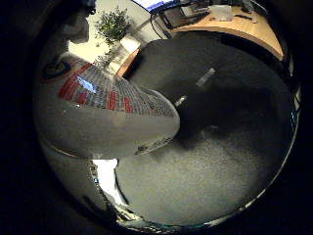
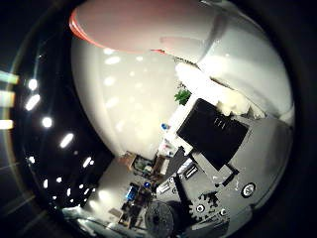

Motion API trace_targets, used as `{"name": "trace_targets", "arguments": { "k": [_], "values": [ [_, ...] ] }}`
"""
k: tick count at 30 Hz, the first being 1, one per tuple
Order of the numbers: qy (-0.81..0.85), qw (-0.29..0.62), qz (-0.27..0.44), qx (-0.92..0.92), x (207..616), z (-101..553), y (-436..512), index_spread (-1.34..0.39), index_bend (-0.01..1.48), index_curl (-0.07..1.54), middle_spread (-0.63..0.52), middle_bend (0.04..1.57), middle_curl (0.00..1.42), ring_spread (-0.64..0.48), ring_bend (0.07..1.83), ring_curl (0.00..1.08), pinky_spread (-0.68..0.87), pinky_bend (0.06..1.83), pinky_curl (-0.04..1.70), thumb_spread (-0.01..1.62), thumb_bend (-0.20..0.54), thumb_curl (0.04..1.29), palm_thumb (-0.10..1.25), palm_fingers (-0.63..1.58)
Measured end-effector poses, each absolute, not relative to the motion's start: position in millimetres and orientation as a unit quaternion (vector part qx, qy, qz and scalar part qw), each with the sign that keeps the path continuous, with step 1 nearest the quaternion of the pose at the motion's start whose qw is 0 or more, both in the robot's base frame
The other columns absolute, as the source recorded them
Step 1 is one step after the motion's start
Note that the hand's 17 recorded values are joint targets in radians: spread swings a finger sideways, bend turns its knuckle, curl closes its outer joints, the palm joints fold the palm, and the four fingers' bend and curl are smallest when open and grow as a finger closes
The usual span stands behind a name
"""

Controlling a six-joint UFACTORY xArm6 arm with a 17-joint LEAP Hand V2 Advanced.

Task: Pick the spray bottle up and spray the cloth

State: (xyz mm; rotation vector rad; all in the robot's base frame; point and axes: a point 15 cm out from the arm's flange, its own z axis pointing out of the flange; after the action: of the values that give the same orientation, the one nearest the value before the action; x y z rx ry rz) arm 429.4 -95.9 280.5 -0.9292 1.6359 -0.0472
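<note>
I see the spray bottle (image 1: 102, 117) filling my view, close against the palm, its white body with a printed label raised above the grey carpet (image 1: 205, 171). My hand (image 2: 223, 148) shows beside it; whether the fingers curl round it, I cannot tell

I am looking into what seems an office or lab room: a curved light wooden desk (image 1: 254, 29) carrying a monitor (image 1: 156, 5) and loose gear, a green potted plant (image 1: 113, 24) beside a pale wall, and grey carpet flooring (image 1: 205, 171) underneath.
</note>
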Motion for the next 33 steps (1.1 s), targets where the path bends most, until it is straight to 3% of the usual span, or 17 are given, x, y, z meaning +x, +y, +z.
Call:
{"name": "trace_targets", "arguments": {
  "k": [6,19,33],
  "values": [
    [0.697,0.589,-0.023,-0.409,430.4,285.7,-92.0,-0.29,1.07,0.68,-0.21,1.25,0.72,-0.22,1.39,0.59,-0.32,1.32,0.51,0.93,-0.009,0.82,1.04,1.25],
    [0.674,0.585,-0.023,-0.451,415.5,316.2,-76.6,-0.28,1.12,0.65,-0.20,1.29,0.69,-0.21,1.42,0.58,-0.32,1.30,0.57,0.82,-0.011,0.97,1.03,1.24],
    [0.670,0.457,-0.037,-0.584,380.2,382.8,-52.8,-0.27,1.15,0.64,-0.20,1.31,0.69,-0.20,1.44,0.57,-0.31,1.29,0.62,0.73,-0.014,1.05,1.01,1.24]
  ]
}}
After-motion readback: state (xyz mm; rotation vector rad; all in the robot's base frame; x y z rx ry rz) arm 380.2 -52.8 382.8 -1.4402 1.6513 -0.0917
